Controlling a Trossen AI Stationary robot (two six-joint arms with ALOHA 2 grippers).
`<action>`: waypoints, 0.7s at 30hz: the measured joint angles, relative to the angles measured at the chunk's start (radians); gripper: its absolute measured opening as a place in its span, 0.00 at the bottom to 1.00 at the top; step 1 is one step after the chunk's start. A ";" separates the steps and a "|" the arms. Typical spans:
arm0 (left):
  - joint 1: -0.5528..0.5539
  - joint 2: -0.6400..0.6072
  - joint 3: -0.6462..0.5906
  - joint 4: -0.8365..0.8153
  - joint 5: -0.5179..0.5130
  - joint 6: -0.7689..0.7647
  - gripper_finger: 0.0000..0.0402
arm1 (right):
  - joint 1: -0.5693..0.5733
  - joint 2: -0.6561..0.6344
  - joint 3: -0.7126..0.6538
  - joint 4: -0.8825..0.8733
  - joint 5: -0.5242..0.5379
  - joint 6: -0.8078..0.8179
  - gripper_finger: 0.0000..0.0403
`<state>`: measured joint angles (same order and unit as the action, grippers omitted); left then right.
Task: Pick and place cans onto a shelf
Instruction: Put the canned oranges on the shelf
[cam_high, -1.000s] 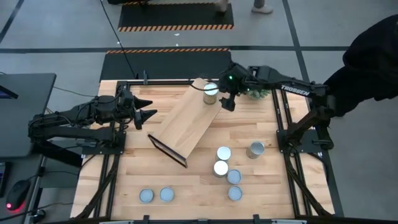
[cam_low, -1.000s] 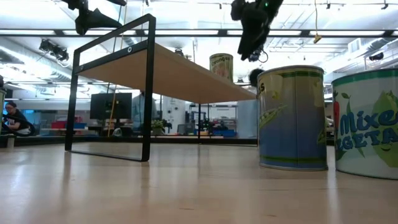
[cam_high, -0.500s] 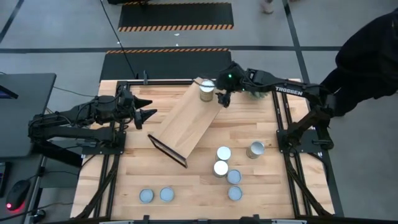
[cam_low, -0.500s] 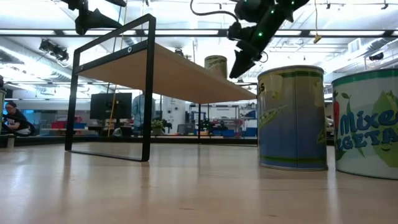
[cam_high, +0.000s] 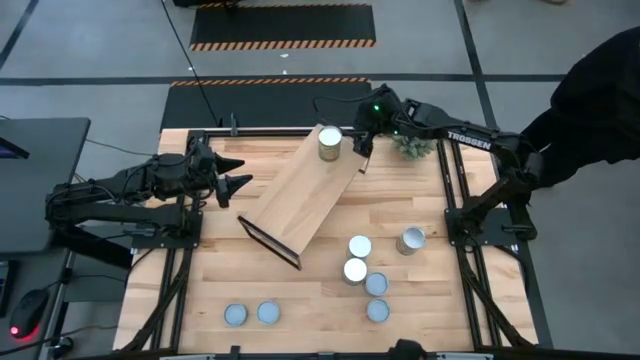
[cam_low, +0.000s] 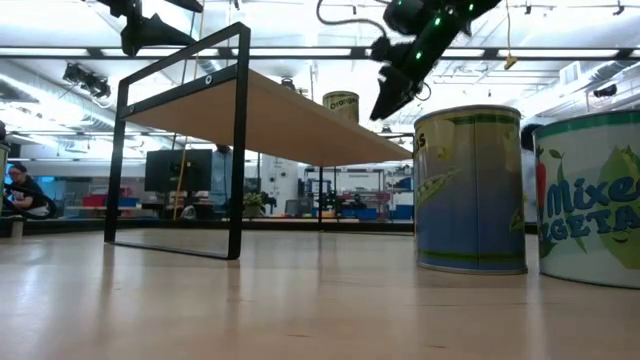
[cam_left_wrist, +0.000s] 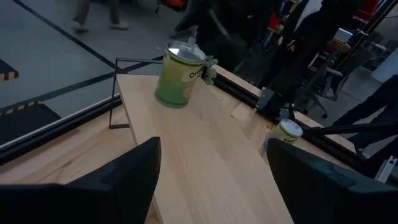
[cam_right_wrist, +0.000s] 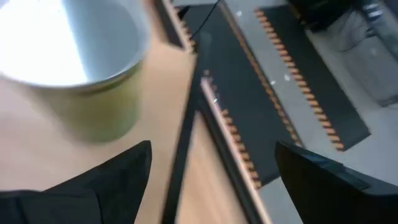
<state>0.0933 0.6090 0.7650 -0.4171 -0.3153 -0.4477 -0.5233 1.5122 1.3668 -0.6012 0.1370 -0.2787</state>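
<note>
Light-wood shelf on black frame legs lies diagonally across the middle of the table, one end reaching toward the far edge. One green-sided can stands upright at that far end of the shelf, its silver top showing; in the left wrist view the same can sits near the board's far corner. The right gripper hangs in the air just beside this can, on its right, jaws released and wide apart — nothing between them, and not touching the can. The left gripper waits over the table's left edge, pointing at the shelf, its jaws also spread and empty. Seven more cans rest on the table itself: a cluster of four toward the near right, one standing upright just right of them, and two at the near edge. A small green plant sits by the far right corner.
</note>
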 joint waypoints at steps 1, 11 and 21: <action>0.000 0.000 0.000 0.000 -0.004 0.002 0.75 | 0.008 -0.006 0.005 -0.031 -0.008 0.019 0.86; 0.000 0.000 0.000 0.000 -0.032 0.025 0.75 | 0.139 -0.026 -0.010 -0.068 -0.214 0.151 0.86; 0.000 0.000 0.000 0.000 -0.051 0.043 0.75 | 0.197 -0.025 -0.104 0.101 -0.224 0.247 0.86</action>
<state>0.0933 0.6086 0.7650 -0.4168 -0.3664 -0.4049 -0.3260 1.4868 1.2629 -0.5006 -0.0867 -0.0313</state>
